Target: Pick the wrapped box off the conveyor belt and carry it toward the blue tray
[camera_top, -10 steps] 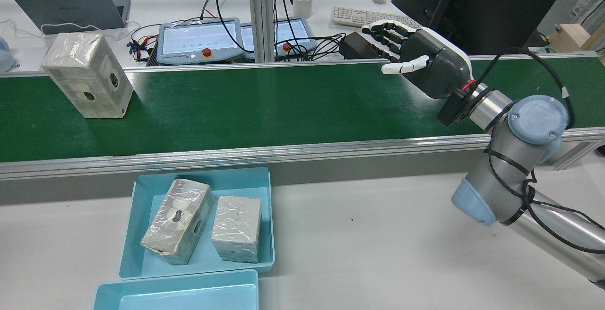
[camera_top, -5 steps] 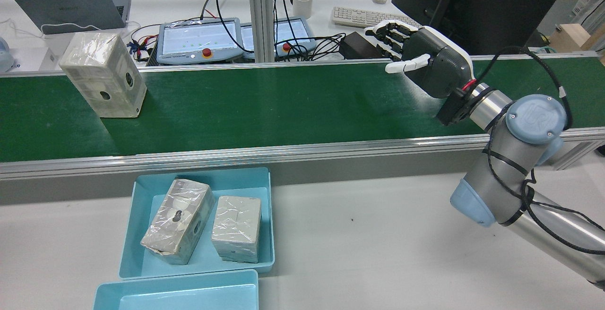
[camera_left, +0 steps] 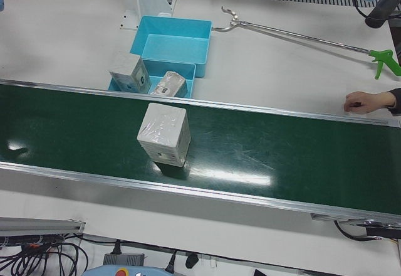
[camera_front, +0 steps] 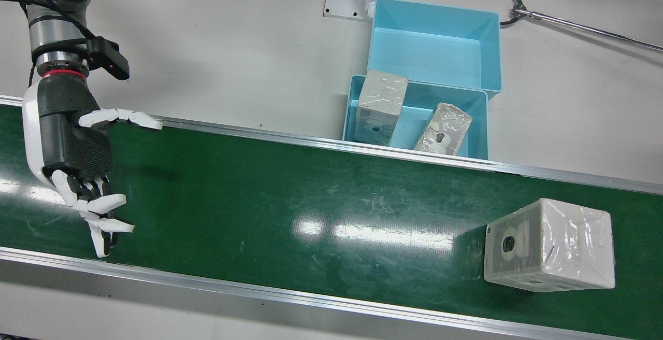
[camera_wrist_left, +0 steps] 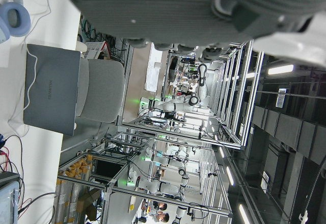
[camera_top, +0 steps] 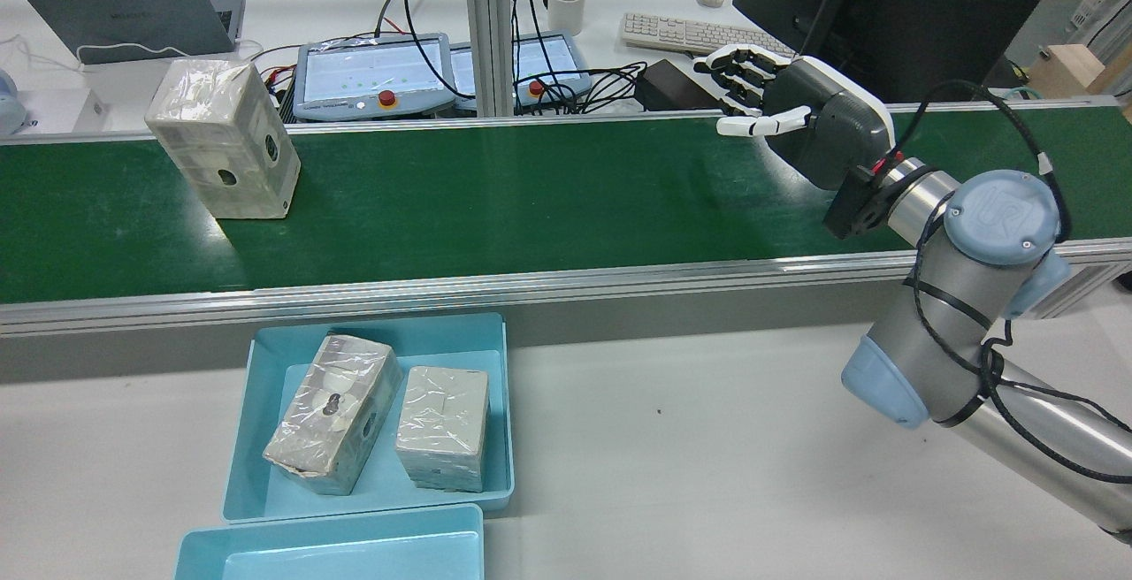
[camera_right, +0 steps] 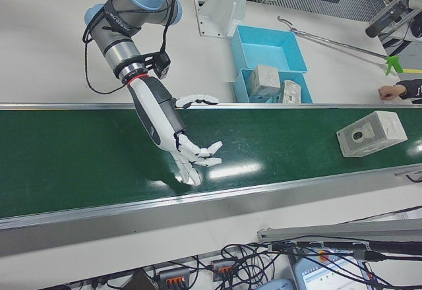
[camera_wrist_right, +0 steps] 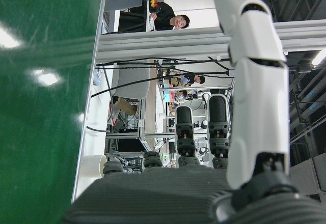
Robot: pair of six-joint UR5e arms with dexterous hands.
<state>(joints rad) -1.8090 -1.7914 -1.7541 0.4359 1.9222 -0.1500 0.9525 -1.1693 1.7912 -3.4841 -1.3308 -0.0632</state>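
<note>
Moved since earlier: wrapped box rightward along conveyor belt, left of frame. My right hand: fingers released, empty. Pick and carry outstanding; blue tray awaits.

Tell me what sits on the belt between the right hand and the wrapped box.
Nothing: in the front view, only bare green conveyor belt separates the open right hand from the plastic-wrapped white box.

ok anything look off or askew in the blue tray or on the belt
One thing: in the tray, the left box lies tilted and skewed, with a torn lower corner, beside a squarer-set box. The box on the belt stands upright.
</note>
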